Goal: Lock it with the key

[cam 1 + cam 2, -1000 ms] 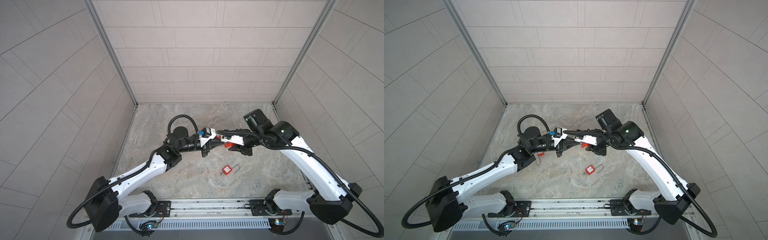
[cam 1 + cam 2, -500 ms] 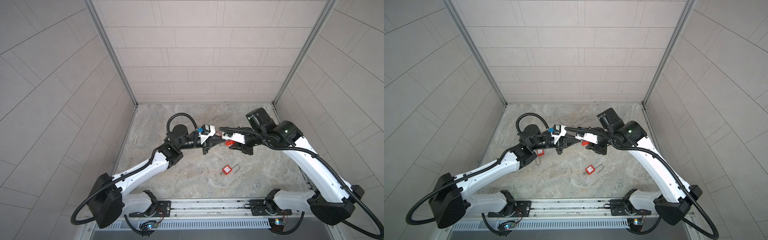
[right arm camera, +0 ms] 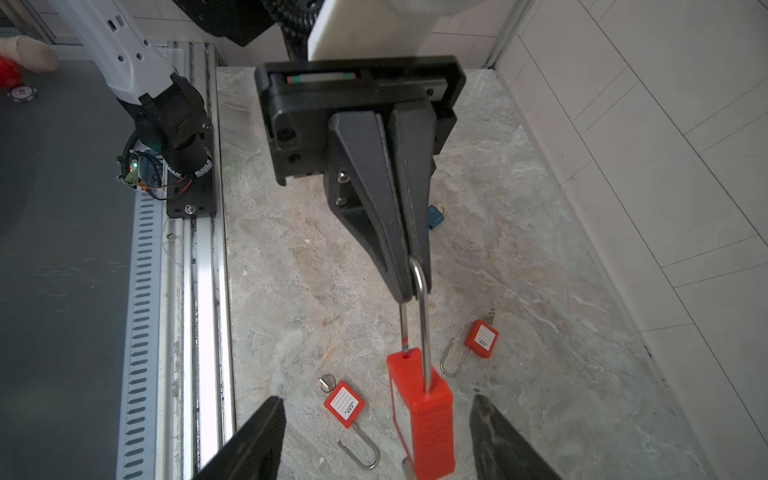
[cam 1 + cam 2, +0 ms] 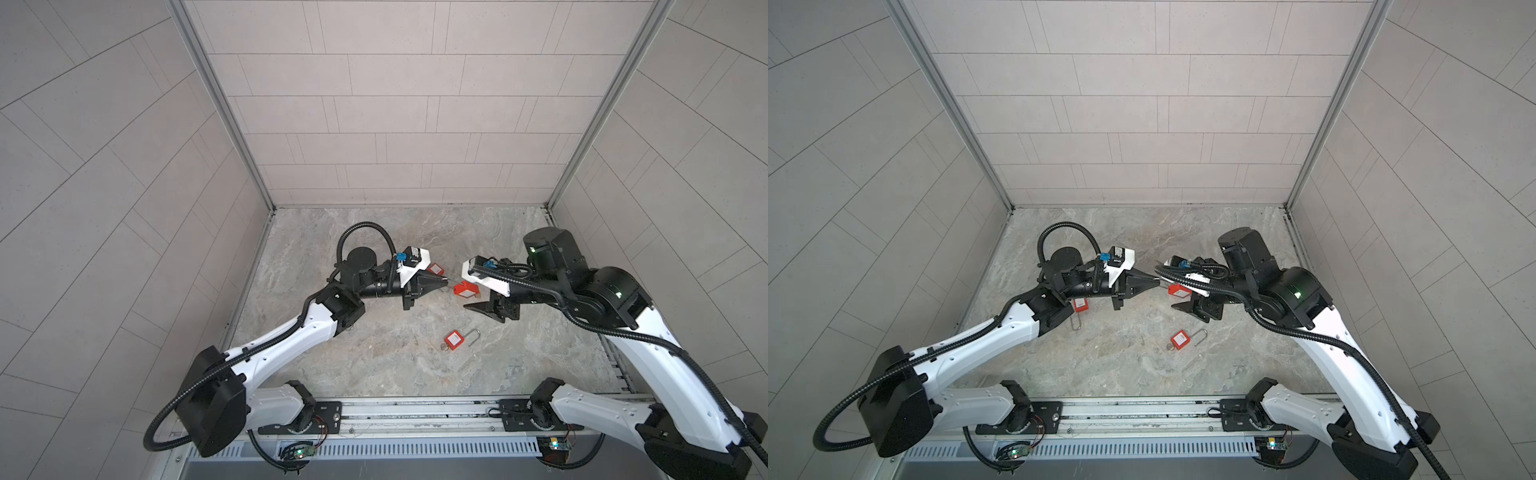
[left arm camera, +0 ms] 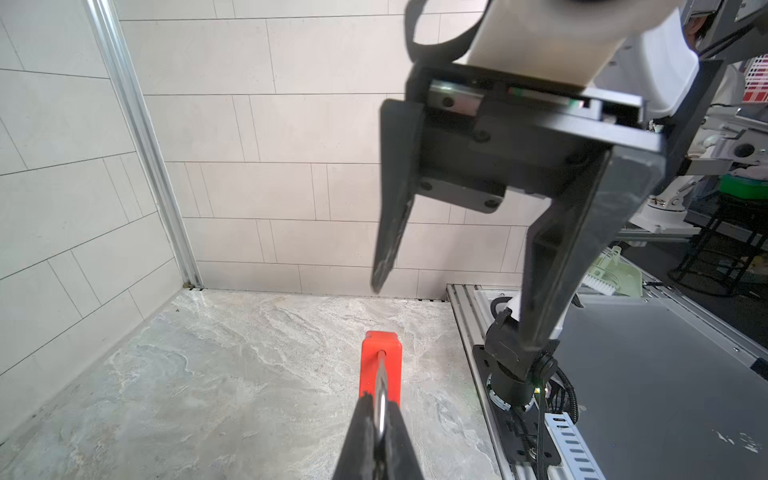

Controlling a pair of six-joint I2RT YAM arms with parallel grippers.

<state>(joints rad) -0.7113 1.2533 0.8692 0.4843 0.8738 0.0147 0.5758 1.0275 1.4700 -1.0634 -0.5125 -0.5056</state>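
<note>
Right fingers (image 5: 395, 199) have opened and drawn back, now wide apart; left fingers (image 3: 370, 187) clamp the red padlock (image 3: 422, 411) by its shackle (image 3: 423, 324).

Around me stand 3 pale tiled walls (image 4: 395, 124), joined by 2 aluminium corner posts (image 4: 224, 108), over a grey marbled floor (image 4: 374, 365), evenly lit.

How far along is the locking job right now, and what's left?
Done: the red plastic padlock is held clear of the marble table, the left gripper shut on its steel shackle. In hand: the right gripper is open, jaws either side of the body, not touching. Left: the locking itself; I cannot tell whether the shackle is seated or the lock turned.
</note>
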